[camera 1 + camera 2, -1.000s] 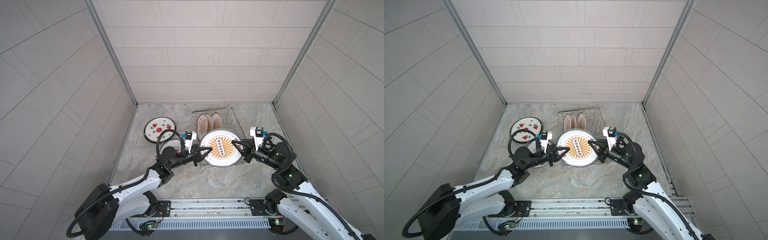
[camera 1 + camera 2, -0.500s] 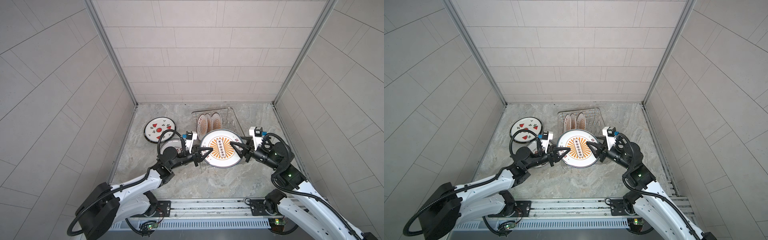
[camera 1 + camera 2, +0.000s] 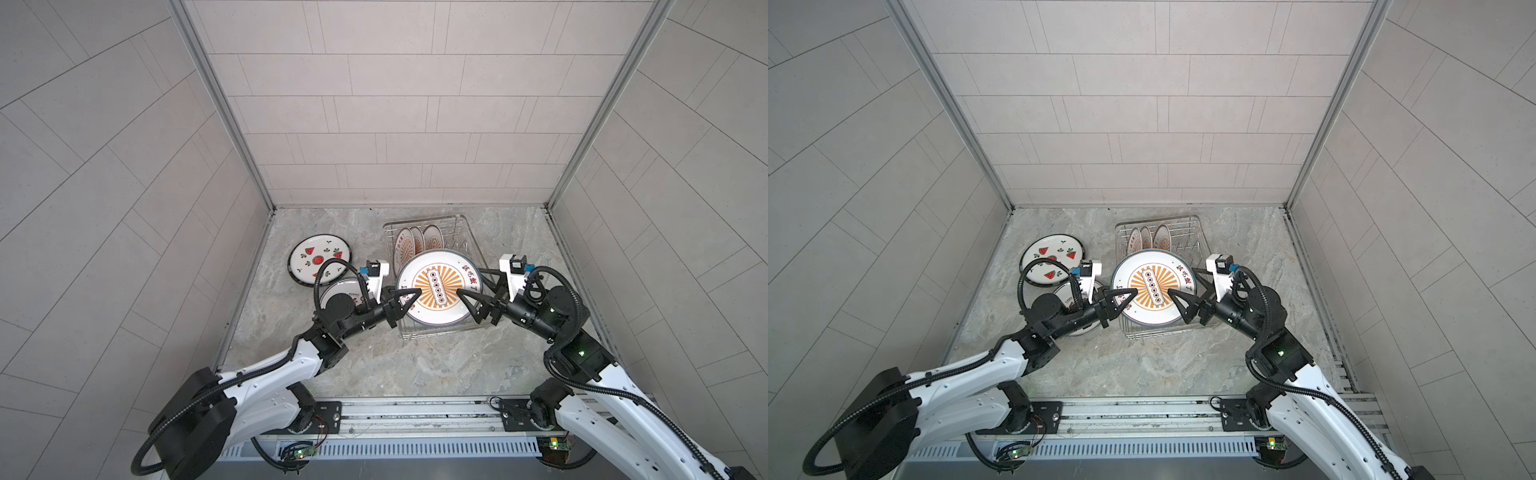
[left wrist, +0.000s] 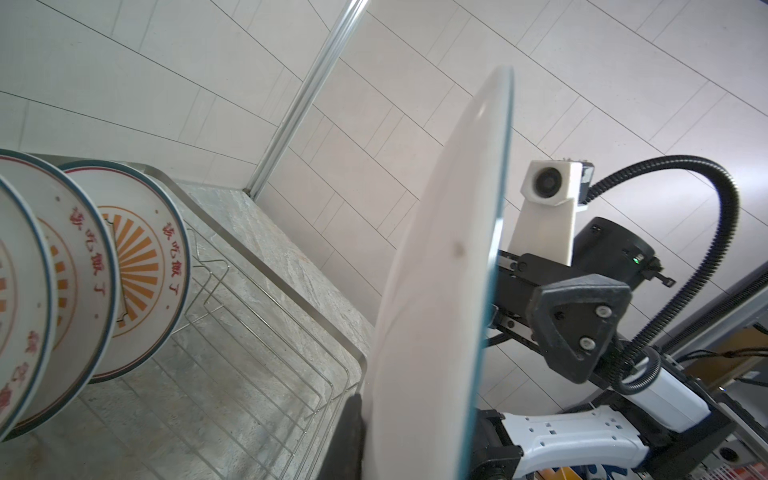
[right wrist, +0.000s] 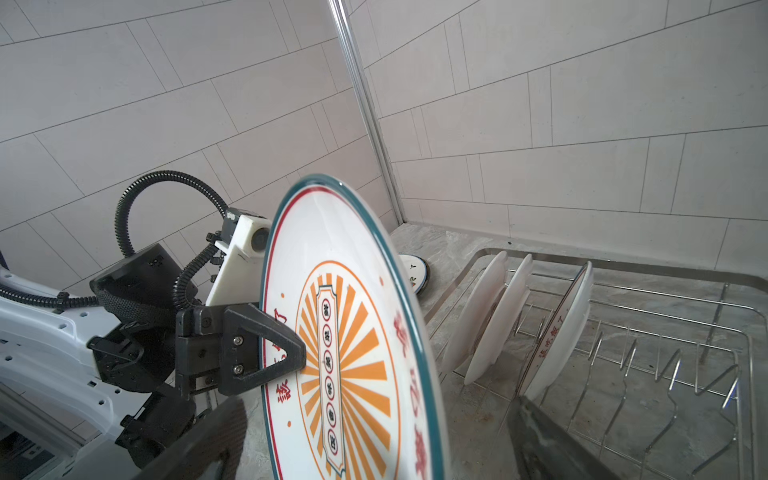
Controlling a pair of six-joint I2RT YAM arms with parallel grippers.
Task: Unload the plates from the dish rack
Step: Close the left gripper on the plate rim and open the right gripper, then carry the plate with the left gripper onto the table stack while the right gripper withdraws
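Observation:
A white sunburst plate [image 3: 438, 286] [image 3: 1152, 286] hangs above the near end of the dish rack [image 3: 467, 232] [image 3: 1200, 232]. My left gripper [image 3: 409, 297] [image 3: 1125, 299] is shut on its left rim. My right gripper [image 3: 478, 291] [image 3: 1190, 291] stands open, a finger on each side of the right rim, not touching it. In the right wrist view the plate's face [image 5: 353, 353] sits between the spread fingers [image 5: 208, 440], with the left gripper [image 5: 266, 353] clamped on the far rim. In the left wrist view the plate [image 4: 440, 291] is edge-on. Three plates [image 3: 415, 241] [image 4: 141, 266] stand in the rack's far end.
A watermelon plate [image 3: 319, 266] [image 3: 1052, 264] lies flat on the stone table, left of the rack. Another plate [image 3: 345, 293] [image 3: 1067, 295] lies partly under my left arm. Upright prongs [image 5: 623, 365] stand in the rack's far half. Tiled walls close in three sides.
My right gripper has opened and let go of the sunburst plate's right rim. The left gripper keeps its hold, and the plate has barely moved.

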